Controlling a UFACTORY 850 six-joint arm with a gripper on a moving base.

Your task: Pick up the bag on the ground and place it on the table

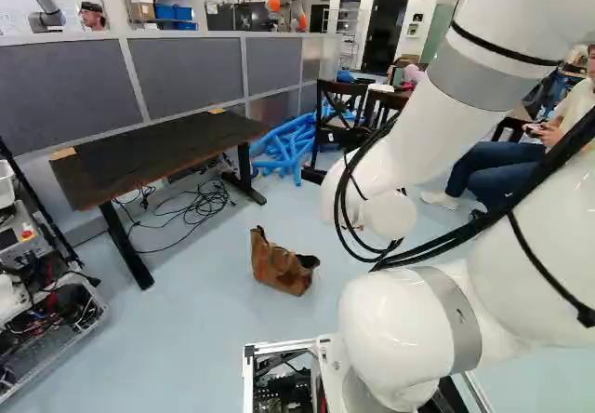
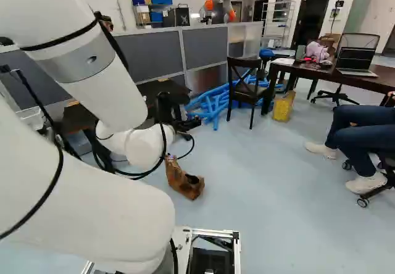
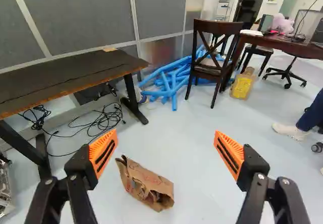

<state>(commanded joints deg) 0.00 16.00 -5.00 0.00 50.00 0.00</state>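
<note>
Hand [image 2: 186, 124] spread wide; the brown bag [image 3: 145, 182] on the floor [image 3: 197, 158] has a mouth too shadowed to see into.

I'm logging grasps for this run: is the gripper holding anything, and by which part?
Nothing is held: the gripper is open, and the bag lies on the floor.

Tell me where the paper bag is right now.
The paper bag lies on the floor, right of the black-topped table in the left base view.

Bright, soft shadows, distance perhaps slightly blurred
</note>
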